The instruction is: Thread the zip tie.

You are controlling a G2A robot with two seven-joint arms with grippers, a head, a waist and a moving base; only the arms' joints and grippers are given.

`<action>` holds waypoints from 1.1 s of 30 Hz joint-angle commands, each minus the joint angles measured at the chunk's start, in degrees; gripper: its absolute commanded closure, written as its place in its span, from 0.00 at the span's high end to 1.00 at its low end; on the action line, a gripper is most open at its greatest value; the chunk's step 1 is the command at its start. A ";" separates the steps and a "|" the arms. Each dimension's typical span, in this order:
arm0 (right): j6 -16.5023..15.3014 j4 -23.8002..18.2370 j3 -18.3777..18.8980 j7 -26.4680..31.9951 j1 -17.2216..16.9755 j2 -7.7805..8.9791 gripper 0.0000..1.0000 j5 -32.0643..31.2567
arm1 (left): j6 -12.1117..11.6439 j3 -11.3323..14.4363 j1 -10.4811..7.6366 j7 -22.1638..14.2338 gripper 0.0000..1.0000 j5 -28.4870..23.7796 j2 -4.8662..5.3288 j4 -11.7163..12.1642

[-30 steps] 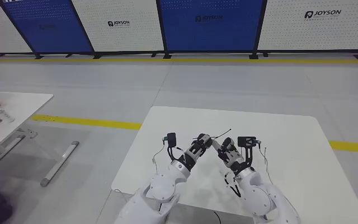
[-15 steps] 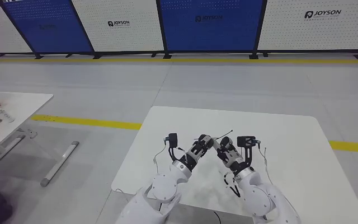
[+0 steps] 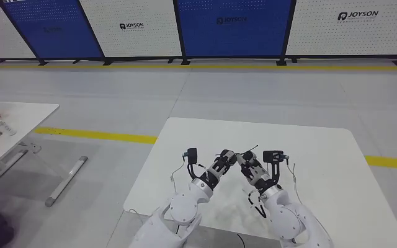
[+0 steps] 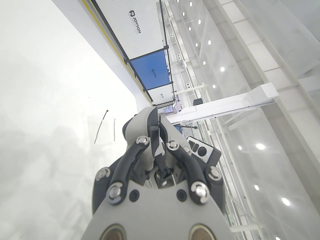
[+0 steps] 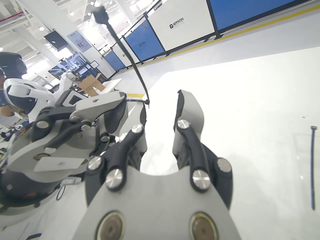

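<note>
A black zip tie (image 5: 125, 51) rises in a curve, its head uppermost, from the small head of a second zip tie, which my left gripper (image 5: 126, 104) is shut on. My right gripper (image 5: 162, 99) is open right beside it, and the strap passes just outside one finger (image 5: 143, 116). From above, the two grippers meet over the front middle of the white table (image 3: 310, 142), with the left gripper (image 3: 224, 156) and right gripper (image 3: 243, 160) nearly touching and the zip tie (image 3: 249, 149) poking up between them. The left gripper (image 4: 158, 123) has its pads pressed together.
Two spare zip ties (image 4: 101, 126) lie on the table beyond the left gripper. Another spare zip tie (image 5: 312, 166) lies flat beside the right gripper. The table's front edge is close under both arms, with bare surface behind and to the right.
The two grippers have drawn slightly closer together over the table's front. The zip tie still sticks up in the same place.
</note>
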 commanded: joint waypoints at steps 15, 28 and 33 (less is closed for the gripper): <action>0.05 0.21 -0.41 -0.35 0.05 0.07 0.19 -0.22 | 0.11 0.27 0.17 -0.25 0.00 0.69 -0.09 0.09; -0.29 1.04 -0.82 -0.17 0.64 0.07 0.12 0.08 | 0.12 0.31 0.30 -0.23 0.00 1.48 -0.13 0.23; -0.31 1.04 -0.92 -0.36 0.68 0.08 0.00 0.09 | 0.13 0.32 0.27 -0.17 0.00 1.45 -0.17 0.29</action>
